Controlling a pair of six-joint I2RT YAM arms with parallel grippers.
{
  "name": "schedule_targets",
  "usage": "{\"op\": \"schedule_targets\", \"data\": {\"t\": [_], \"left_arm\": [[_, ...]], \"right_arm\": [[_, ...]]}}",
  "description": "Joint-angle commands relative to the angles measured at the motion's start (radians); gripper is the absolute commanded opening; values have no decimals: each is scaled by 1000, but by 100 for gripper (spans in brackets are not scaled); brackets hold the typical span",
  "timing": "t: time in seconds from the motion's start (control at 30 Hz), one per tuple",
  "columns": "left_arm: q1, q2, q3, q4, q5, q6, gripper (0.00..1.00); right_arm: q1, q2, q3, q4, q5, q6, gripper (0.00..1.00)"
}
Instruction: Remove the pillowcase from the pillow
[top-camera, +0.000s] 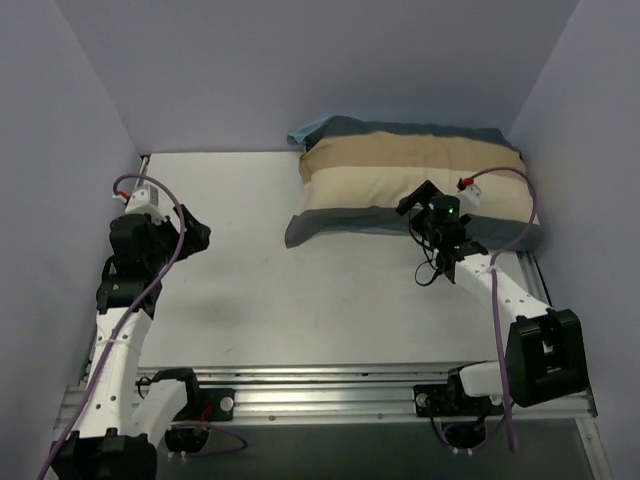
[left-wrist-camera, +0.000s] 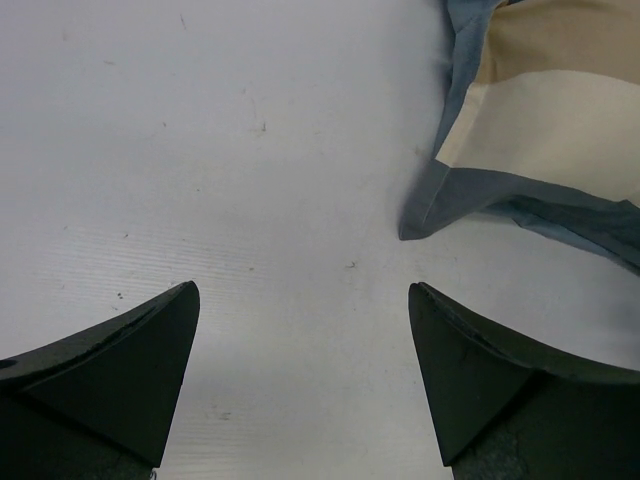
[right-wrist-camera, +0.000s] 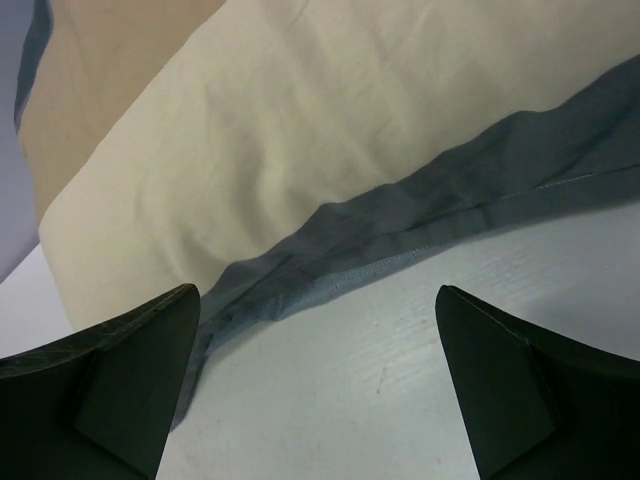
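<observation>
Two robot arms stand at the near edge of a pale table (top-camera: 300, 310), and both are empty-handed. The pillowcase (top-camera: 410, 180) lies at the far right of the table, close against the back wall, plump and full, its tan and cream stripes facing up with slate-blue borders round them. No white pillow shows anywhere, so it is presumably sealed inside. The right end effector (top-camera: 415, 200) hovers over the cover's near edge with its fingers spread wide apart, holding nothing; its wrist camera shows a flat, wrinkled blue hem (right-wrist-camera: 420, 225) lying on the table just ahead of the fingers. The left end effector (top-camera: 200, 236) sits well apart from the cover on the left side, fingers likewise spread and empty, with a limp blue corner flap (left-wrist-camera: 430, 215) ahead and to its right. The fabric looks thin, soft and light, likely to bunch and slide instead of holding any shape, while the filling should be bulky but squashy. The loose hem or corner flap seems the best place to pinch, since it lies free of the stuffing. Which end is open cannot be told.
</observation>
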Motion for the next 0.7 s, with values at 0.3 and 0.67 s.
{"op": "schedule_targets", "data": {"t": [0.3, 0.67], "left_arm": [[76, -15, -10, 110, 143, -51, 94], [87, -4, -13, 114, 154, -43, 94]], "right_arm": [[16, 362, 137, 490, 5, 146, 100], [21, 562, 166, 666, -156, 140, 38]]}}
